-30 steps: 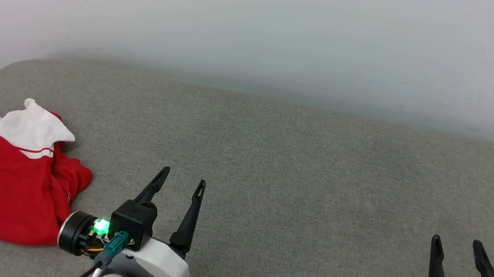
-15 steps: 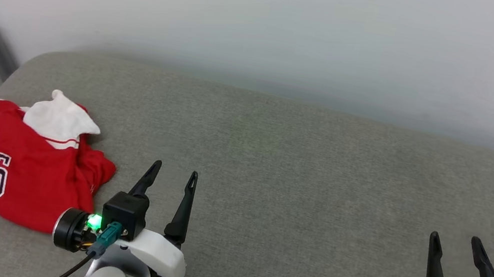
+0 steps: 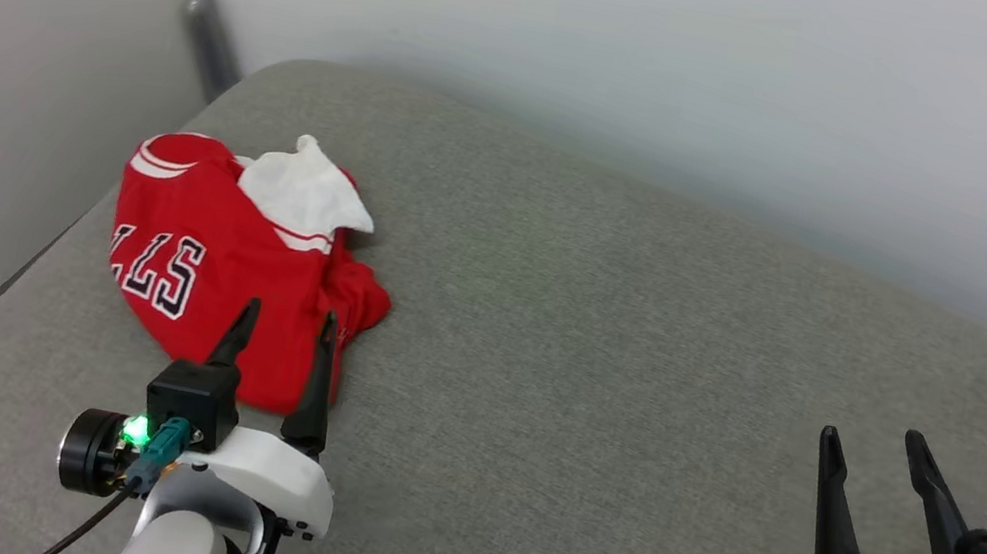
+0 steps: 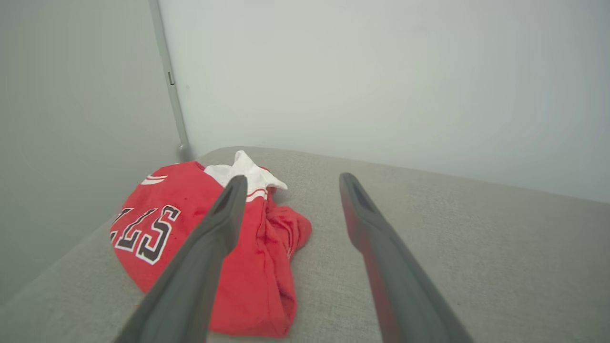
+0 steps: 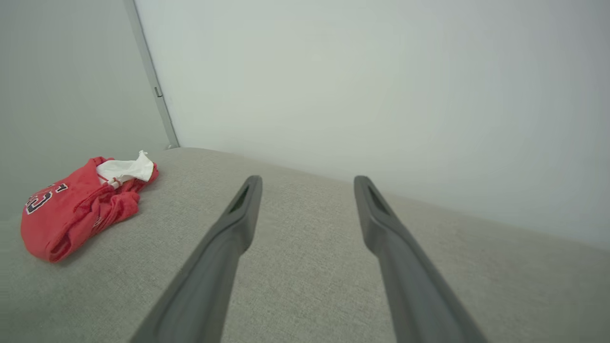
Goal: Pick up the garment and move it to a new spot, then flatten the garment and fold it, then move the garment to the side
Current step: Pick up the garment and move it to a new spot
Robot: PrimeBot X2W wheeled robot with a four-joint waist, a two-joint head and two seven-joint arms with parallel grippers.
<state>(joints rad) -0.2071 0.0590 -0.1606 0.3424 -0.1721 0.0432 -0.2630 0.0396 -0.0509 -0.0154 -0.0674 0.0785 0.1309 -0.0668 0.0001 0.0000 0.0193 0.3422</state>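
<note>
Left gripper [image 3: 290,312]: released, with its two long dark fingers spread apart and no cloth between them. In the head view its fingertips overlap the near edge of the garment [image 3: 221,270], a crumpled red sports jersey with a bunched white sleeve and red-white striped trim. The fingertips do not touch the cloth. In the left wrist view the garment lies ahead of the left finger and to its left; the right finger points at bare upholstery.

Right gripper [image 3: 872,435]: released, fingers spread, holding nothing. The garment lies well apart from it, ahead and far to its left.

Both grippers are over a grey woven-fabric cushion [image 3: 595,336]. The garment rests on it near the rounded corner ahead-left of the left gripper.

Just beyond the garment, left of the left gripper, a pale side wall [image 3: 0,78] rises close to the cushion edge. A grey metal strip [image 3: 194,1] runs up the corner where it meets the pale back wall [image 3: 647,40].

Legible marking: black, white-outlined letters "LLS" on the red chest panel, left of the left gripper. The rest of the word is folded out of sight.
</note>
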